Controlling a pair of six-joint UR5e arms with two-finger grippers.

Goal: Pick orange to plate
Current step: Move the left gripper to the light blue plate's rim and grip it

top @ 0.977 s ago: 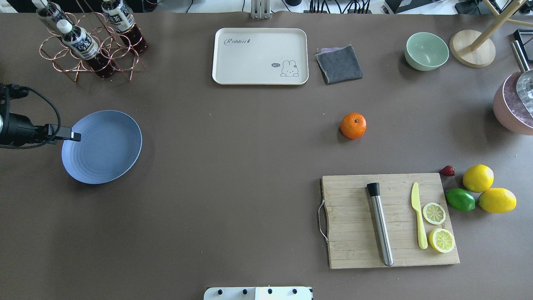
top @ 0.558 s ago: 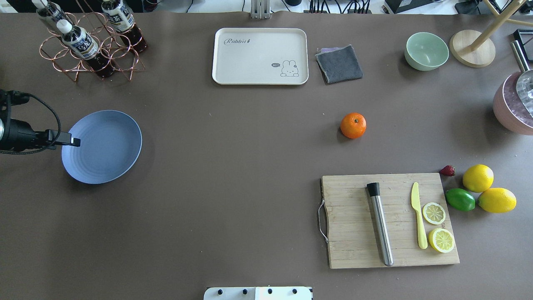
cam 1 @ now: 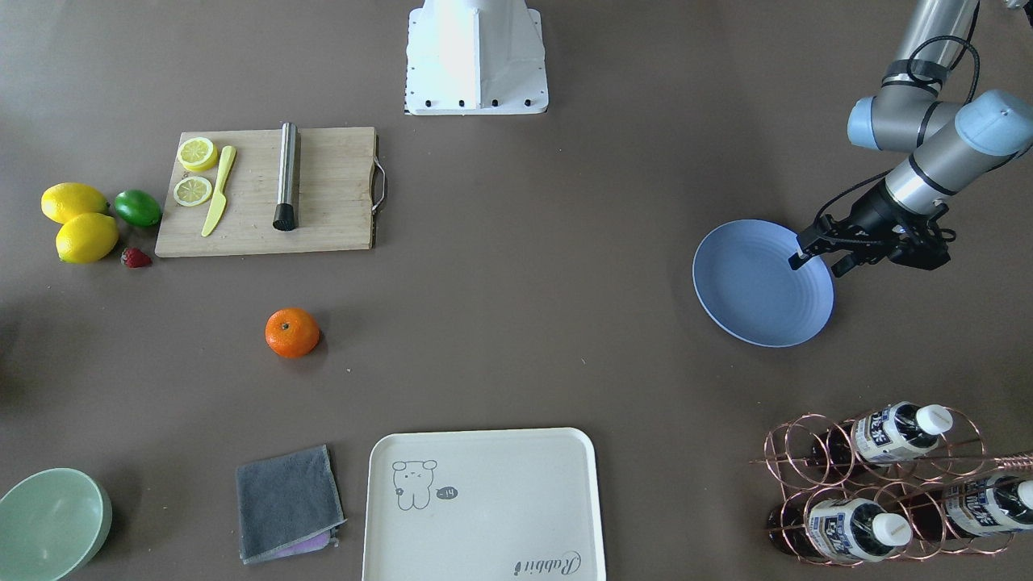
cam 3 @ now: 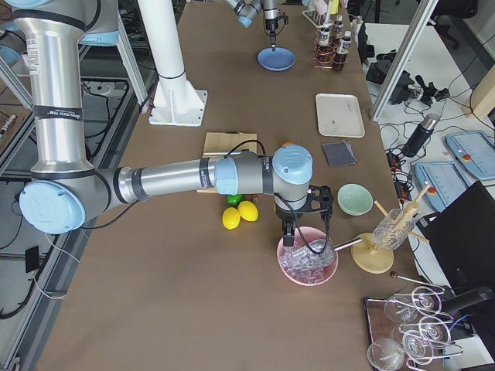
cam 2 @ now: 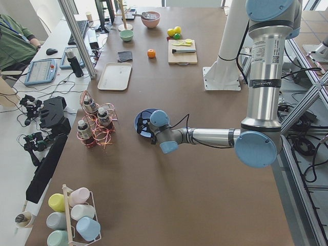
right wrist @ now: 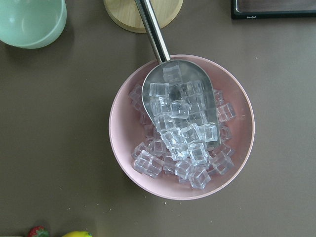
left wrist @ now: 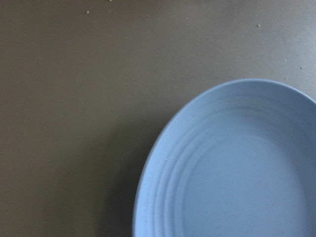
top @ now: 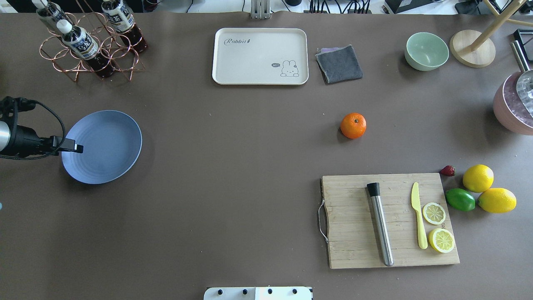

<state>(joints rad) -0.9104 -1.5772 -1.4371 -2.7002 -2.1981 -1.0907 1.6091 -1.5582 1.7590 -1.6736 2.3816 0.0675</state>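
Note:
The orange [top: 353,125] sits alone on the brown table right of centre, with nothing near it; the front view shows the orange [cam 1: 292,332] too. Far to the left lies the pale blue plate [top: 104,146], bare of any load. My left gripper [top: 75,147] hovers over the plate's outer rim, and in the front view its fingers [cam 1: 797,259] stand apart and hold nothing. The left wrist view shows only the plate [left wrist: 237,173] and table. My right gripper [cam 3: 303,224] appears only in the right side view, above a pink ice bowl, and I cannot tell its state.
A cutting board [top: 389,221] with a muddler, a knife and lemon slices lies near the orange, with lemons [top: 478,178] and a lime [top: 460,199] beside it. Further back are a cream tray [top: 260,56], a grey cloth [top: 339,63], a green bowl [top: 426,51] and a bottle rack [top: 89,46].
My left gripper has slid a little toward the robot's side along the plate's outer rim. The orange and plate have not moved.

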